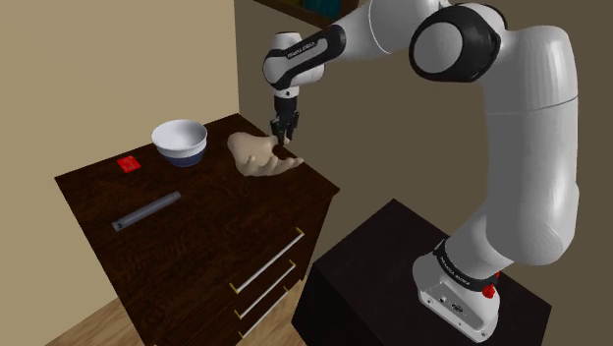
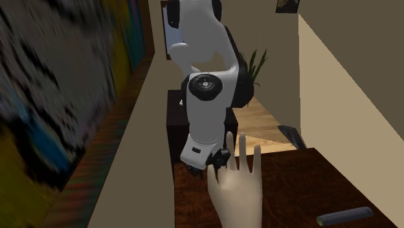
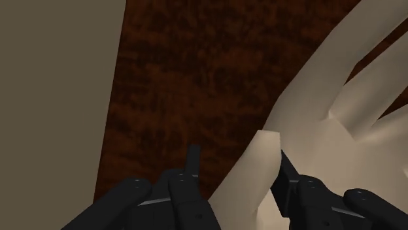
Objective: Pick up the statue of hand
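The pale beige hand statue [image 1: 257, 155] lies flat on the dark wooden dresser top [image 1: 196, 231], near its far right corner in the shoulder view. My black gripper [image 1: 286, 139] comes straight down onto the statue's thumb side. In the wrist view the two fingers [image 3: 187, 191] are open on either side of the statue's thumb [image 3: 256, 171], with the gripper [image 3: 239, 168] not yet clasping it and the palm [image 3: 314, 131] spreading beyond. The second exterior view shows the statue [image 2: 236, 191] close up with the gripper [image 2: 218, 163] at its left edge.
A white bowl with a blue base [image 1: 179, 141], a small red object [image 1: 128, 164] and a grey bar [image 1: 147, 210] also sit on the dresser. A wall corner stands just behind the statue. My black stand [image 1: 393, 265] is beside the dresser's drawers.
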Controlling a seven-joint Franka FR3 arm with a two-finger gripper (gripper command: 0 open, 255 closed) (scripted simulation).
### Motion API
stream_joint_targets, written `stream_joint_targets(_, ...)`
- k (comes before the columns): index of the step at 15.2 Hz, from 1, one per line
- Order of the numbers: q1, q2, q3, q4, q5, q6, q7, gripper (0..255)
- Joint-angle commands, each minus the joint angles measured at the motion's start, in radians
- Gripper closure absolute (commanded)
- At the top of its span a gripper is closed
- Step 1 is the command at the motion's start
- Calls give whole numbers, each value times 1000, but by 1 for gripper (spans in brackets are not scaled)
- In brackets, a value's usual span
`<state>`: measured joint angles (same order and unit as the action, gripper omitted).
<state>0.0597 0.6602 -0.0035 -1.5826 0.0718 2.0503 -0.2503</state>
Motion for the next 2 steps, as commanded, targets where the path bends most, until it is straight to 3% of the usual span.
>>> stream_joint_targets(1,1,-8,0,6,0,-11,2,255)
stream_joint_targets(2,1,-8,0,6,0,-11,2,255)
